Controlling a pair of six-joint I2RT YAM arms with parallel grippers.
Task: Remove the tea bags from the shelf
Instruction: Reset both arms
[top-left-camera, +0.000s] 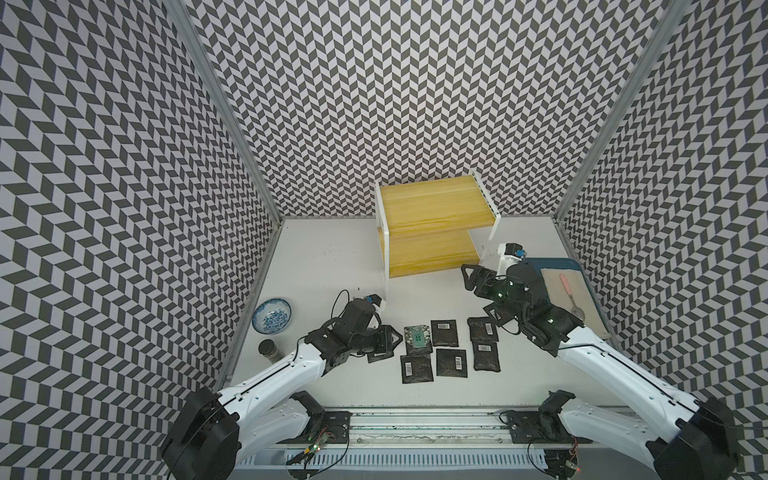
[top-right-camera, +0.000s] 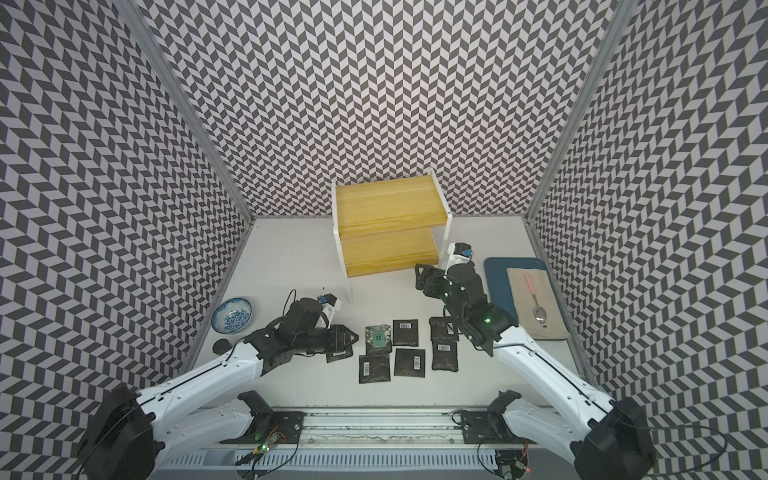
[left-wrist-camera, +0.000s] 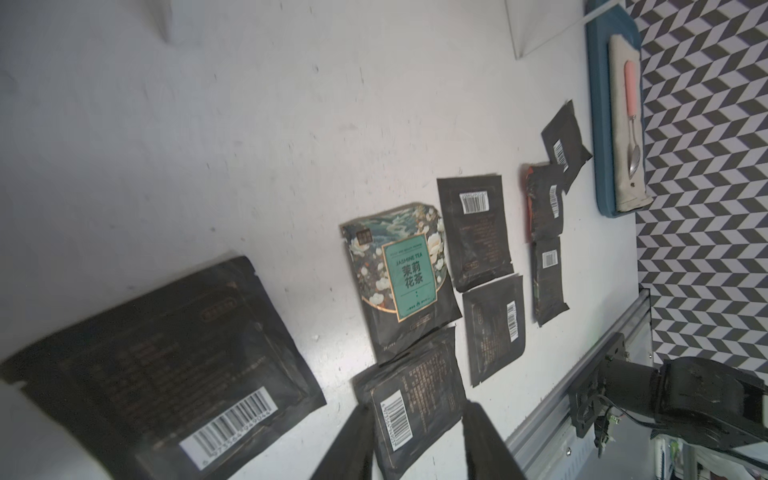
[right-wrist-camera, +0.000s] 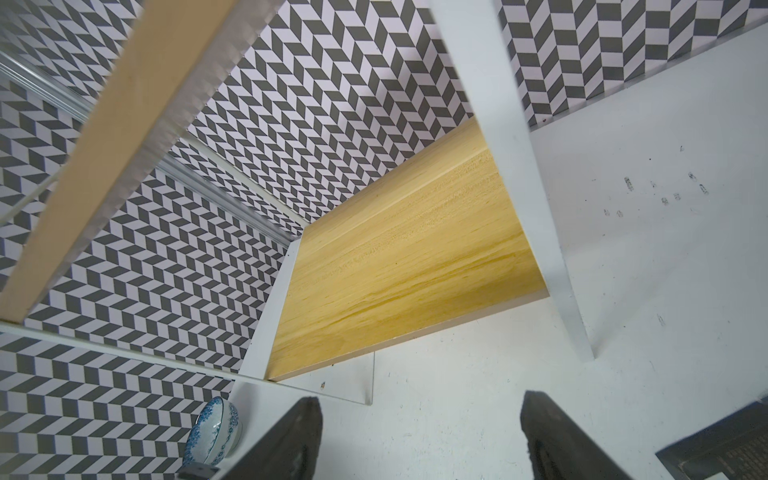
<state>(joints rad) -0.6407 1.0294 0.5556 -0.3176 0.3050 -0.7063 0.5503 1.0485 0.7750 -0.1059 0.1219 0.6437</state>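
**Shelf.** The shelf (top-left-camera: 432, 216) stood at the back of the table (top-left-camera: 328, 257), against the patterned wall. Its upper board sat behind and above the lower one.

**Tea bags.** The left wrist view showed eight tea bags (left-wrist-camera: 476, 230). All lay flat on the table in front of the shelf, well apart from it. One (top-left-camera: 417, 338) lay green face up. The others showed black faces with white barcode labels. In both top views they formed a loose cluster between the two arms, with some edges overlapping and one bag partly hidden under the right arm.

**Left gripper.** The left gripper (top-left-camera: 390, 338) hung low over the cluster's left end, just beside the green-faced bag. Its jaws stood partly apart and nothing was clamped between them. One bag (top-left-camera: 380, 356) lay directly beneath it.

**Right gripper.** The right gripper (top-left-camera: 467, 274) was at the front right corner of the shelf's lower board, near the right leg. Its jaws were wide and empty. Contact with the frame could not be determined.

**Other items.**
- A bowl (top-left-camera: 272, 316) sat at the table's left edge, with a dark canister (top-left-camera: 270, 351) near it.
- A blue tray (top-right-camera: 496, 282) on the right carried a cloth (top-right-camera: 517, 299) and a spoon (top-right-camera: 531, 286).
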